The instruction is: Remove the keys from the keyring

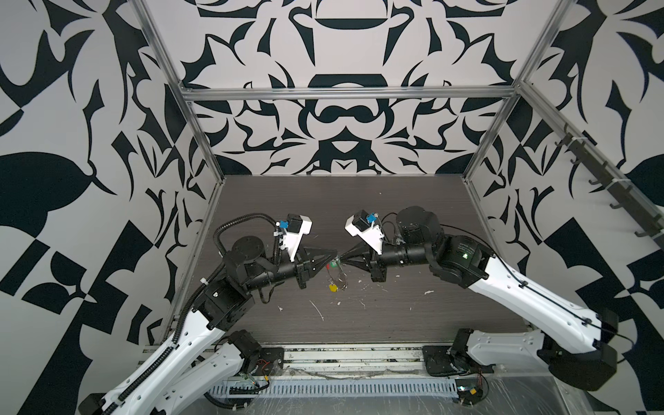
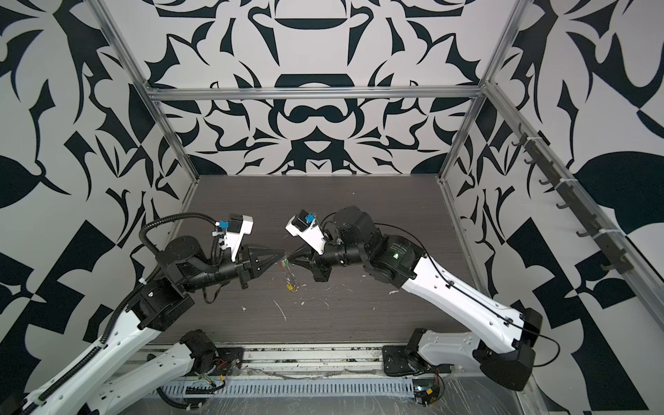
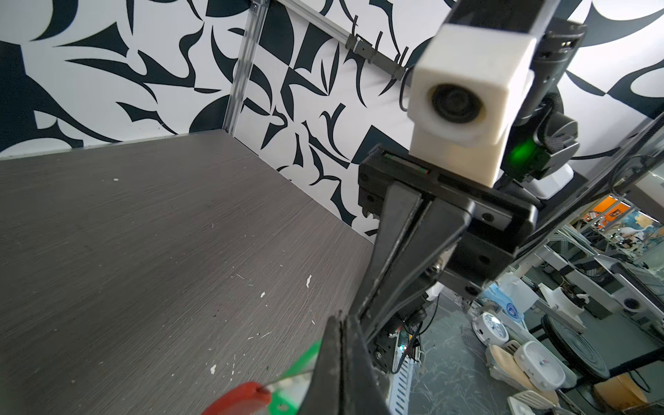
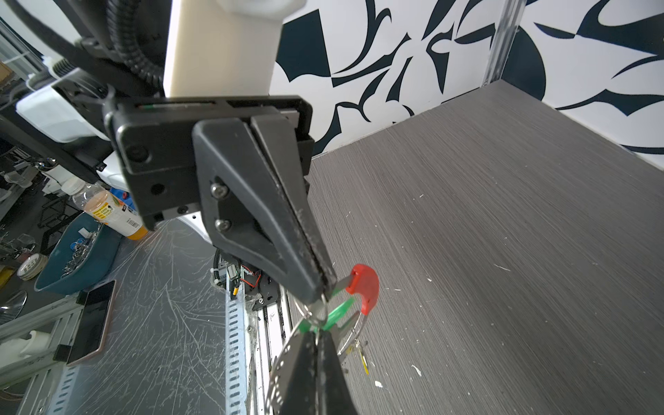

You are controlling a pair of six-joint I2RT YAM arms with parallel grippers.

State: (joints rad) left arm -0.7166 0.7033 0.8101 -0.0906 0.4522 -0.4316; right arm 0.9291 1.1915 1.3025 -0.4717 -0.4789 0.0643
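Observation:
Both grippers meet tip to tip above the table's middle, and the bunch hangs under them. My left gripper (image 1: pixel 335 253) (image 4: pixel 322 291) (image 3: pixel 343 325) is shut at the top of the keyring (image 4: pixel 283 354), a thin perforated grey hoop (image 1: pixel 343 282). What exactly lies between its pads is hidden. The red key (image 4: pixel 366 287) (image 3: pixel 240 395) sticks out beside that tip. My right gripper (image 1: pixel 341 258) (image 4: pixel 318 334) is shut on the green key (image 4: pixel 341 309) (image 3: pixel 305 359) (image 2: pixel 284 265). The yellow key (image 1: pixel 333 287) (image 2: pixel 288 286) (image 4: pixel 363 359) dangles lowest, well above the table.
The dark wood-grain table (image 1: pixel 359 201) carries small white flecks (image 1: pixel 318 310). Patterned walls with metal frame posts (image 1: pixel 201 136) close in three sides. A slotted cable rail (image 1: pixel 323 390) runs along the front edge between the arm bases.

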